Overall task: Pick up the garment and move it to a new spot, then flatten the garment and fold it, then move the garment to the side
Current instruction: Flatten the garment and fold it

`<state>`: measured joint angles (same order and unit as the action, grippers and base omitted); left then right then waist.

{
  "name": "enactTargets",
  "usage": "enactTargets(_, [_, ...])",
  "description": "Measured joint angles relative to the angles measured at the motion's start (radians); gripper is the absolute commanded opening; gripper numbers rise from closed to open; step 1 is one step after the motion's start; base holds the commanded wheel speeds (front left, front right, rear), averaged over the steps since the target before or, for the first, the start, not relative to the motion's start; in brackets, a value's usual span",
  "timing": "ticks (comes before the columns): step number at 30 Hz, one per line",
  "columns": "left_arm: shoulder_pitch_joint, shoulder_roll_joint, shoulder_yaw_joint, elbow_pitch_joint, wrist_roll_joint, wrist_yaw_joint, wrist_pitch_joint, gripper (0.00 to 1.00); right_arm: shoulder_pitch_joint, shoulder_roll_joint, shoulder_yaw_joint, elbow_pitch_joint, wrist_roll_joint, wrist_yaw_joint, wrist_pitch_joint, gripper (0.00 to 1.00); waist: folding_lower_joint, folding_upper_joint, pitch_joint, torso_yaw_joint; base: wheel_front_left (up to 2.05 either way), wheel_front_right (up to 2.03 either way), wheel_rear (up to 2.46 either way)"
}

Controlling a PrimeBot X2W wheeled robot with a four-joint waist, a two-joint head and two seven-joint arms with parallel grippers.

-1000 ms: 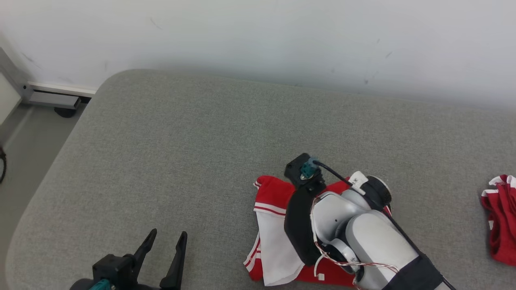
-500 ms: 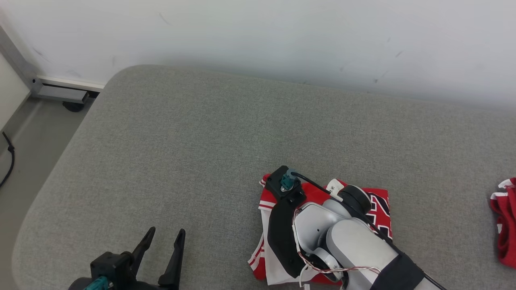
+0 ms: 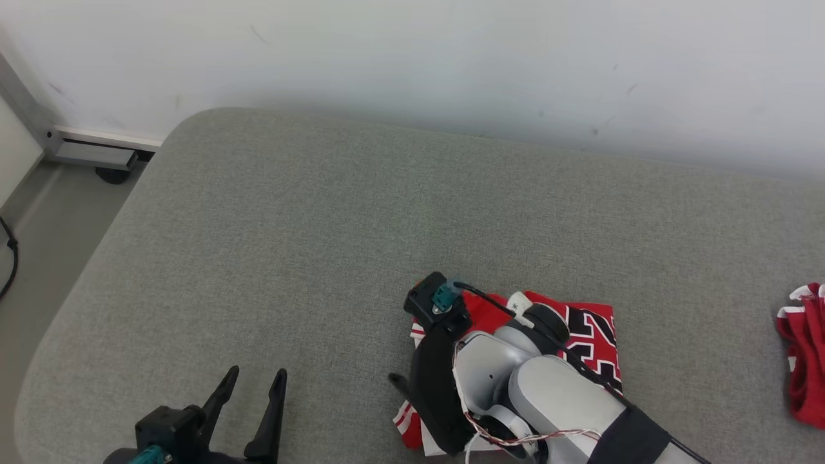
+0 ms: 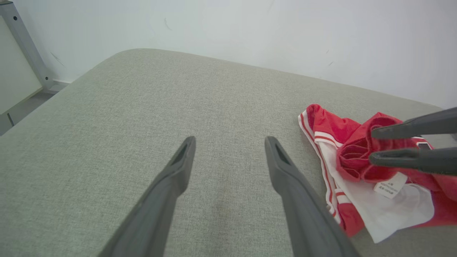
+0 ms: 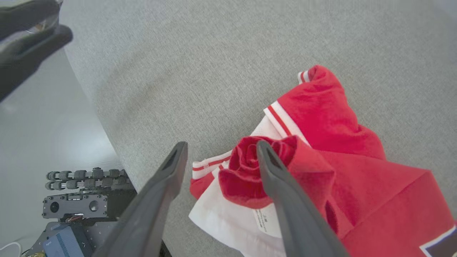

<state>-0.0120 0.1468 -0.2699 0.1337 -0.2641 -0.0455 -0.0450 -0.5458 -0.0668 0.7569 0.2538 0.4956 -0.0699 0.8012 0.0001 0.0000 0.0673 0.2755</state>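
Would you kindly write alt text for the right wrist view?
The right end effector, jaws open, hangs over a bunched red fold of the red and white garment on the grey cushion. The left end effector shows top left.

Pale, scuffed wall [image 3: 412, 51] across the top. Below it lies a grey fabric worktop [image 3: 271, 232] with a rounded corner. Far left: grey floor [image 3: 45, 219], metal rail [image 3: 97, 153], black cable [image 3: 9, 258].

garment [image 3: 596, 325] | red-white jersey, black lettering | loosely folded, bunched at one edge | lying on grey cushion [image 3: 290, 225]
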Motion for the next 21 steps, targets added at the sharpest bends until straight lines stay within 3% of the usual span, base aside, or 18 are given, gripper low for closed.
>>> enactTargets(7, [0.000,0.007,0.007,0.006,0.000,0.000,-0.009,1.00,-0.045,0.001,0.006,-0.086,0.070,0.005,-0.070,1.00,0.0000,0.0000,-0.009,-0.019,0.00,0.00,0.00])
enactTargets(12, [0.002,0.013,0.012,0.008,0.000,0.000,-0.010,1.00,-0.045,-0.008,-0.062,-0.112,0.052,-0.001,-0.129,1.00,0.0000,0.0000,-0.020,-0.033,0.00,0.00,0.00])
enactTargets(21, [0.023,0.040,0.036,0.000,0.000,0.005,-0.021,1.00,0.029,-0.167,-0.177,-0.186,-0.056,-0.041,-0.258,1.00,0.0000,0.0000,-0.043,-0.071,0.00,0.00,0.00])
